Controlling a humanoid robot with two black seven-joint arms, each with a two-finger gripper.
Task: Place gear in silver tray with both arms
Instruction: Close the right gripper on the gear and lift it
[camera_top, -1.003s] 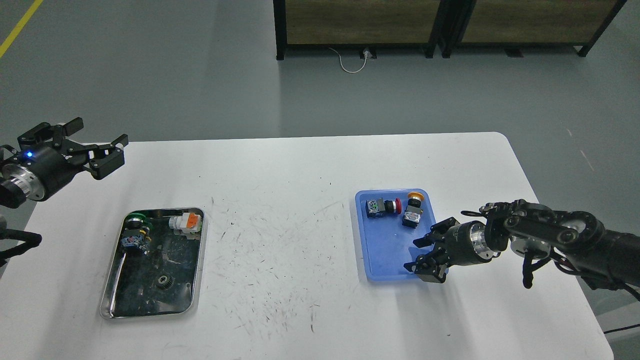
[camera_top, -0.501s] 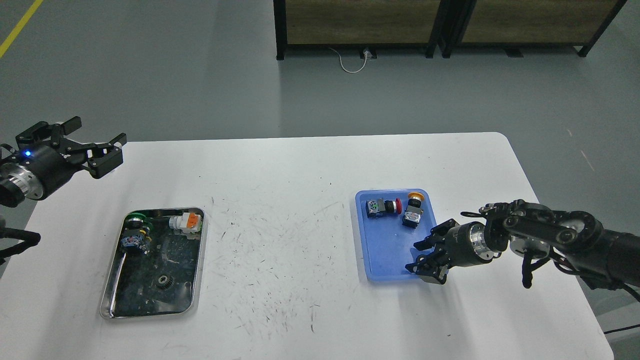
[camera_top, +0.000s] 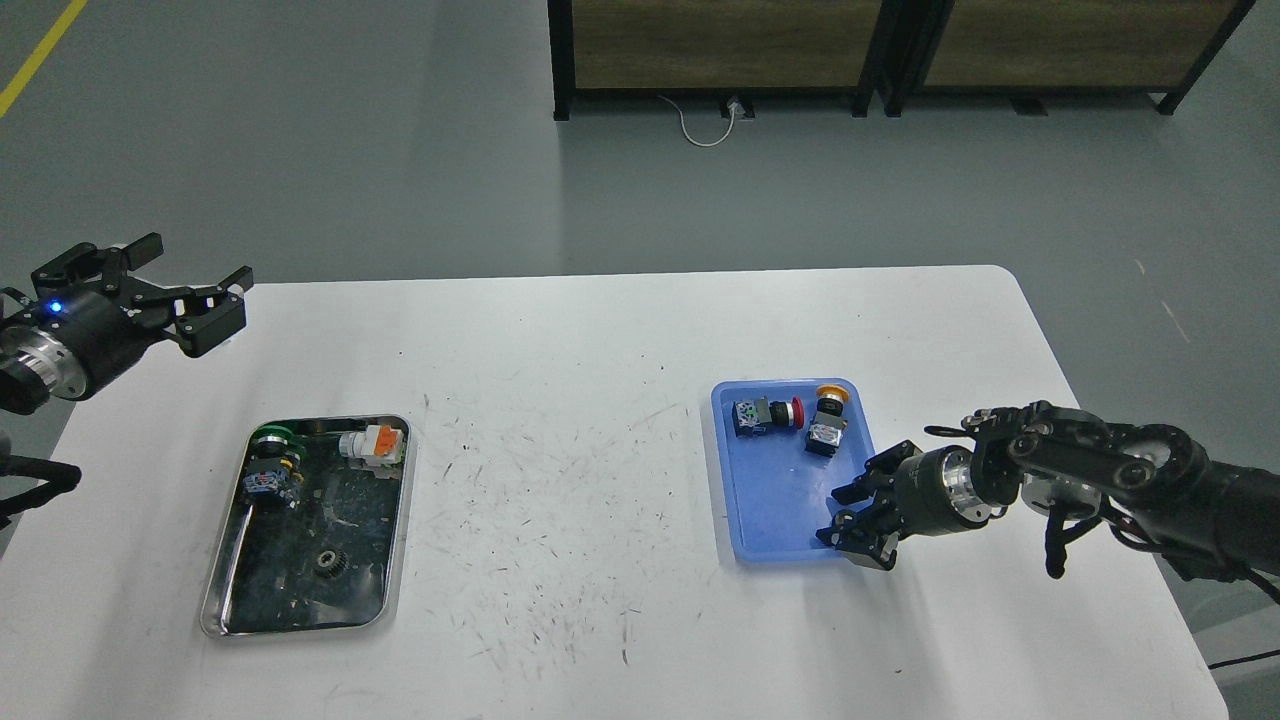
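Note:
The silver tray (camera_top: 228, 600) lies at the front left of the white table. A small dark gear (camera_top: 330, 565) rests on its dark bottom, towards the front. My left gripper (camera_top: 195, 290) hovers open and empty above the table's far left edge, well behind the tray. My right gripper (camera_top: 850, 515) is open and empty, over the front right corner of the blue tray (camera_top: 770, 505).
In the silver tray also lie a green-topped switch (camera_top: 270, 462) and a white and orange part (camera_top: 372, 445). The blue tray holds a red-button switch (camera_top: 765, 413) and a yellow-button switch (camera_top: 826, 418). The table's edge runs close behind the left gripper.
My left gripper has not moved. My right gripper has shifted a little to the right and its fingers have narrowed somewhat. The gear has not moved.

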